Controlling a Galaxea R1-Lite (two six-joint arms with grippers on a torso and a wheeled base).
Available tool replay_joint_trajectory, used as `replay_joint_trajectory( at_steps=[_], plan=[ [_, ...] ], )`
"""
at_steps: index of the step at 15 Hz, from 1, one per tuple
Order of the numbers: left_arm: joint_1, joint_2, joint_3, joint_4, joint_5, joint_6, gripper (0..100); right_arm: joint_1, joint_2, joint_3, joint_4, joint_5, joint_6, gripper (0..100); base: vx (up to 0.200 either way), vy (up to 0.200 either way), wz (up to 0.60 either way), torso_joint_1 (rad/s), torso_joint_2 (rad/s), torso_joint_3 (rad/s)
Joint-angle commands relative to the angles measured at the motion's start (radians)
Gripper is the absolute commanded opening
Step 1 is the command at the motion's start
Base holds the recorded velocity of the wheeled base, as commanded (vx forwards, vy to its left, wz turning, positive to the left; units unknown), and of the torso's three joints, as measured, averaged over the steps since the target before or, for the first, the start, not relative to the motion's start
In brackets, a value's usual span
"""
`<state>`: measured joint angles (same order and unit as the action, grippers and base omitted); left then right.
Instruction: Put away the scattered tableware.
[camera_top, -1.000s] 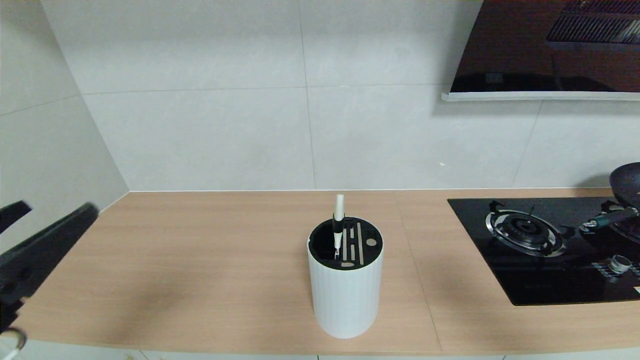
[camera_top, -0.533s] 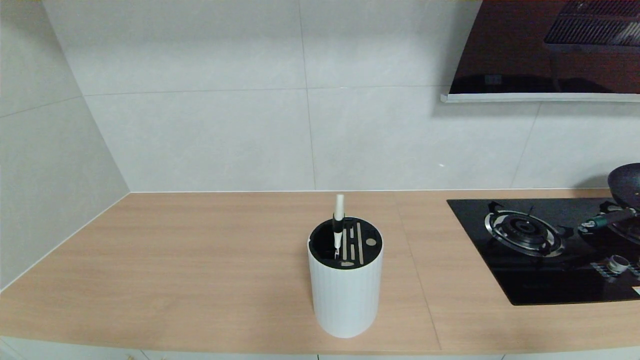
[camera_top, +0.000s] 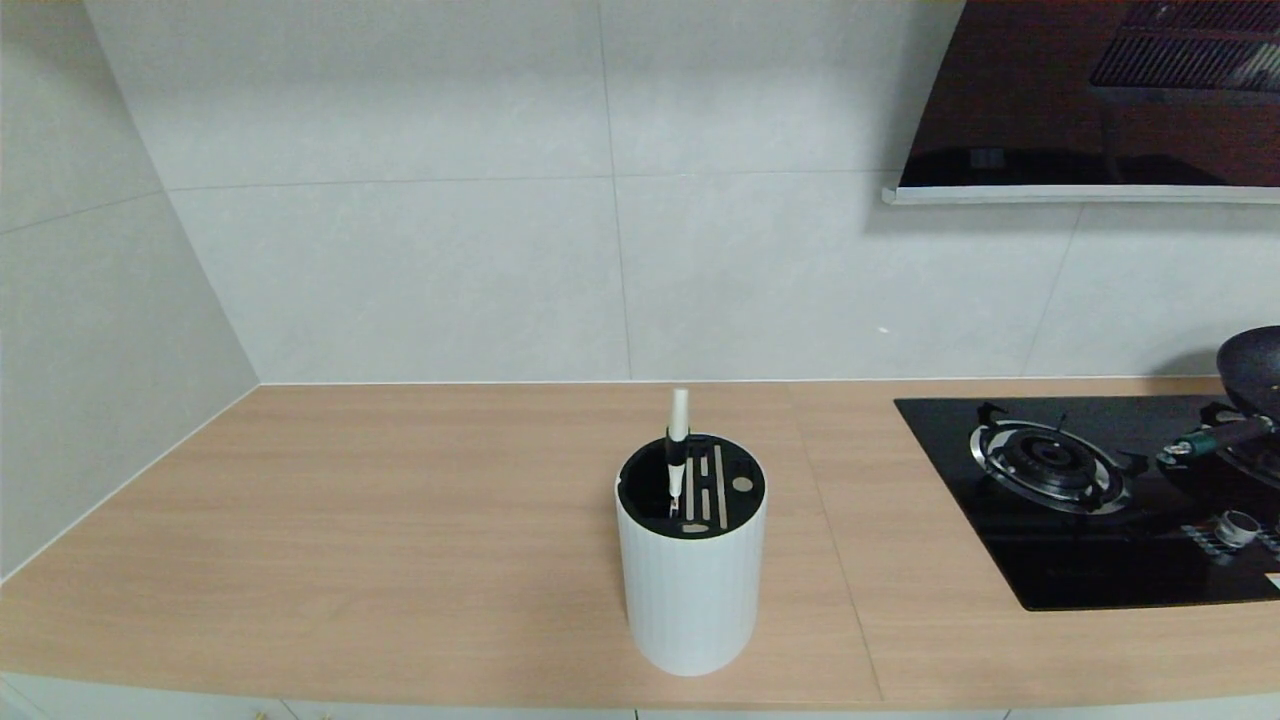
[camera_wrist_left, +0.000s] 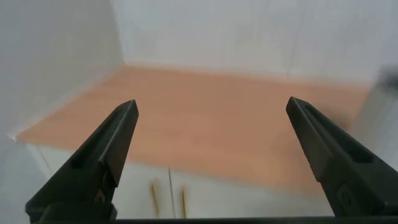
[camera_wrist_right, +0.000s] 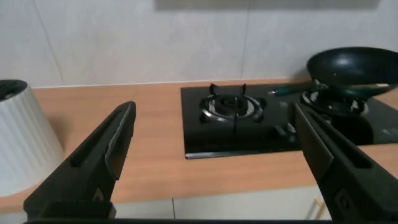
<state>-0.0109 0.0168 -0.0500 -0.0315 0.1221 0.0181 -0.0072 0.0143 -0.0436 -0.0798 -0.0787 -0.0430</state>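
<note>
While the left tool (camera_wrist_left: 211, 107) hangs with its jaws spread wide and nothing between them, facing the front edge of the wooden tabletop (camera_top: 400, 520), a white ribbed holder (camera_top: 692, 590) stands in the lower middle of the head frame, near that front edge. One utensil (camera_top: 677, 440) with a white and black handle stands upright in the holder's black slotted top. At the right of the frame lies a black gas hob (camera_top: 1090, 560), with a dark pan (camera_top: 1255, 365) on its far-right burner. The right tool (camera_wrist_right: 212, 112) is also wide open and empty, facing the hob.
</note>
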Motion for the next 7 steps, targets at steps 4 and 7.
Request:
replay_joint_trajectory(
  at_steps=[4,7],
  plan=[
    [0.009,-0.015,0.048,0.036,-0.114,0.006,100,0.003,-0.01,0.042,0.081,0.085,0.003,100,0.0,0.0,0.0,0.0,0.0,0.0],
    [0.009,-0.015,0.048,0.036,-0.114,0.002,100,0.003,-0.011,0.044,0.083,0.085,0.028,100,0.0,0.0,0.0,0.0,0.0,0.0]
  ],
)
